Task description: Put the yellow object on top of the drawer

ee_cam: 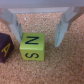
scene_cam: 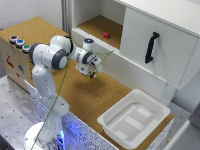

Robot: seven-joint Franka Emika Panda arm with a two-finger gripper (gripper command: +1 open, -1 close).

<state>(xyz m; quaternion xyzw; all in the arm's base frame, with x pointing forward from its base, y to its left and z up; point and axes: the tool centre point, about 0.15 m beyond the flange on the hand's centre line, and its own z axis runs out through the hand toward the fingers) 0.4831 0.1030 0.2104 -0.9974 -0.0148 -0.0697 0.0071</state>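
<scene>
Yellow-green, the lettered block (ee_cam: pixel 32 47) lies on the cork table (scene_cam: pixel 95 97), directly below the gripper (ee_cam: pixel 39 30). The fingers (ee_cam: pixel 15 27) stand apart, one on each side of the block, not touching it. A dark block (ee_cam: pixel 4 47) sits just beside it. The cabinet (scene_cam: pixel 97 27) holds a small red object (scene_cam: pixel 106 35).

Cork-topped table (scene_cam: pixel 95 97) bearing white tray (scene_cam: pixel 134 120), yellow-green lettered cube (ee_cam: pixel 32 48), dark lettered cube (ee_cam: pixel 5 49).
</scene>
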